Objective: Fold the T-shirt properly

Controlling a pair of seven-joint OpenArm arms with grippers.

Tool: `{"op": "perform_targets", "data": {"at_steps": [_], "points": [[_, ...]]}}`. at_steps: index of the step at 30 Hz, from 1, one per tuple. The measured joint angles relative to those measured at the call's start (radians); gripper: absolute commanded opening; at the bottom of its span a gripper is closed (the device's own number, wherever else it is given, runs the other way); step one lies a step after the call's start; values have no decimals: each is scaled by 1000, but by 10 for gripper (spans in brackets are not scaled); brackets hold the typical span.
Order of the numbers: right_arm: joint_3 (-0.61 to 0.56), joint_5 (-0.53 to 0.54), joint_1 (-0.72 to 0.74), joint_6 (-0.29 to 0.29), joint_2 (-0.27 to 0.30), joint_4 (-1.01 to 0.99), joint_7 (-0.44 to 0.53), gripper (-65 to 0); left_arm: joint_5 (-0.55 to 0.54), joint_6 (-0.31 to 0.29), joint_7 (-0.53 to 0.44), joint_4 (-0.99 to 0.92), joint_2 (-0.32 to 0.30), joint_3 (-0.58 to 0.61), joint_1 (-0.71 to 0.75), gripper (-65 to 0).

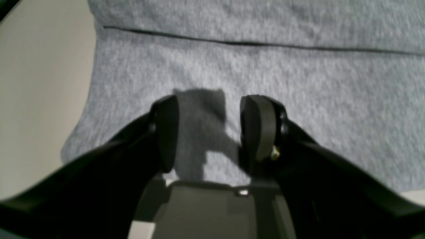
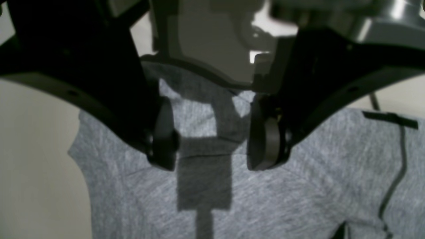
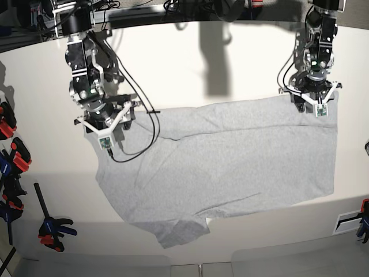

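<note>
**Both grippers spread above grey cloth**

Left gripper [image 1: 208, 129]: jaws apart, nothing between them, T-shirt [image 1: 265, 83] directly beneath, a folded edge just ahead of the tips. Right gripper [image 2: 212, 142]: jaws likewise apart over a shirt corner, a black cable [image 2: 395, 179] off to its side. Shirt lies spread on the pale table [image 3: 230, 63], spanning between both grippers.

The T-shirt [image 3: 230, 156] lies spread flat, plain light heather-grey side up, with no lettering showing. A fold line runs across its far part, where one layer overlaps another. One sleeve [image 3: 179, 231] juts out at the near edge. Soft wrinkles cross the body.
</note>
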Motion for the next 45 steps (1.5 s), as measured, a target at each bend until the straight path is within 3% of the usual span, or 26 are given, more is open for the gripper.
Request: {"op": "perform_targets", "data": {"at_steps": [6, 13, 17, 18, 20, 26, 36, 45], "points": [[13, -6, -85, 0, 2, 91, -33, -308, 33, 0, 2, 62, 0, 0, 58, -360], [103, 6, -187, 7, 1, 174, -48, -308, 33, 1, -2, 101, -25, 0, 122, -360], [153, 5, -221, 16, 0, 205, -61, -308, 30, -6, 60, 105, -25, -2, 114, -360], [161, 5, -227, 24, 0, 212, -63, -308, 29, -41, 102, 107, -25, -2, 108, -360], [172, 5, -235, 36, 0, 222, -79, -308, 22, -56, 164, 111, -28, -5, 94, -360], [175, 2, -237, 46, 0, 232, -92, -308, -93, -151, 226, 113, -69, -10, 92, -360], [175, 10, -288, 54, 80, 241, -84, -308, -170, -161, 259, 137, -108, -11, 128, -360], [177, -14, -371, 46, 99, 326, -114, -308, -146, -158, 287, 328, -105, -10, 332, -360]]}}
